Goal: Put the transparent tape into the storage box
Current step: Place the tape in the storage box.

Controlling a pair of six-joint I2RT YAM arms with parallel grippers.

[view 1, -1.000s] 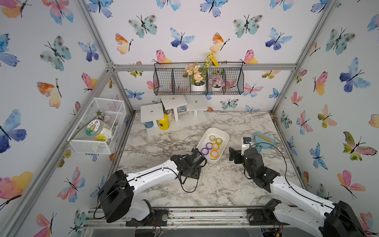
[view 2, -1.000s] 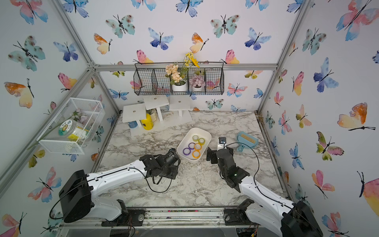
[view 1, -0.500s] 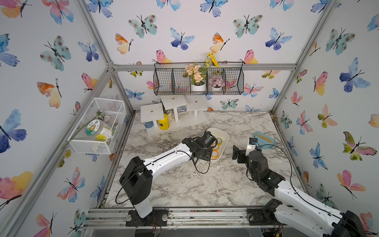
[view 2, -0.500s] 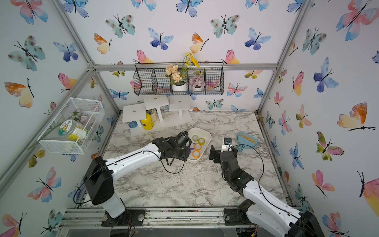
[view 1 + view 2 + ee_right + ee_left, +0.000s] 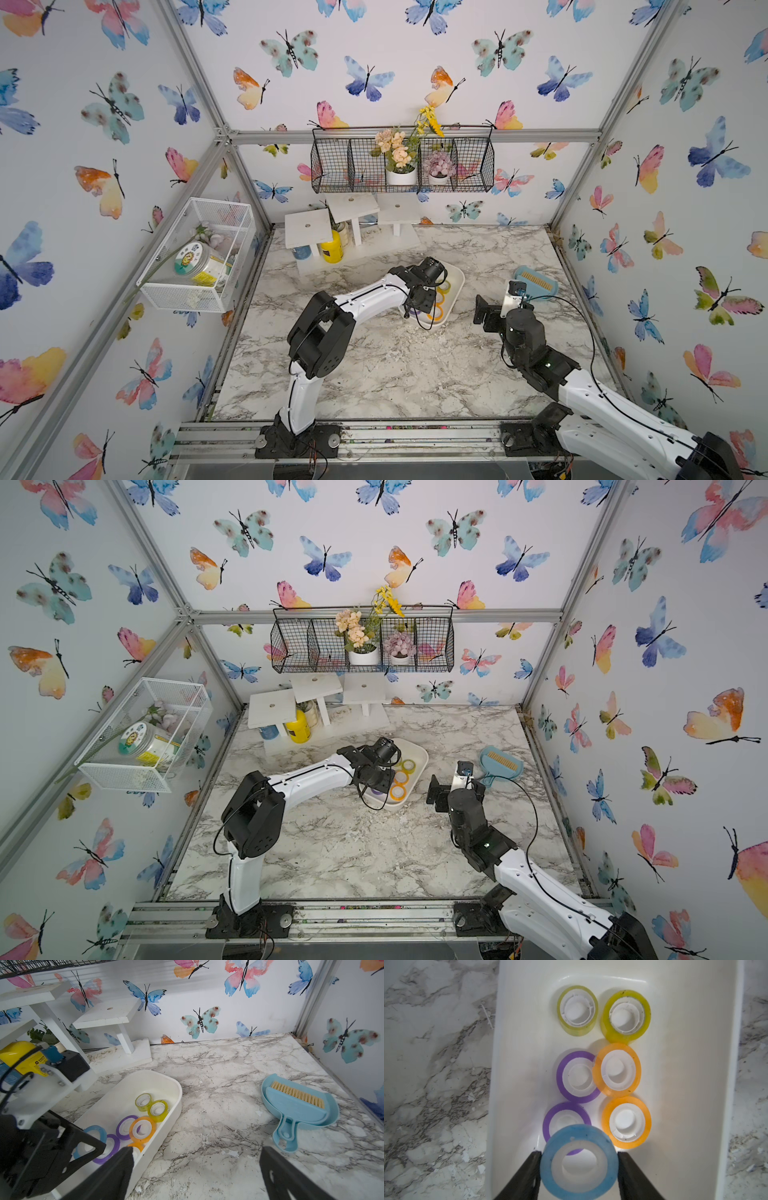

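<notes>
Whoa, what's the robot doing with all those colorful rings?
Those are tape rolls. The left gripper is shut on a blue tape roll, holding it over the white storage box, where six rolls already lie: two yellow, two purple, two orange. The right gripper is open and empty, beside the box.

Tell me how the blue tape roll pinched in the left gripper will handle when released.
Probably stiff: the blue tape roll looks round though pinched by the left gripper. Likely light, given its hollow core. Held flat, it should not roll, but it hangs over a purple roll in the storage box, so it may settle tilted.
</notes>
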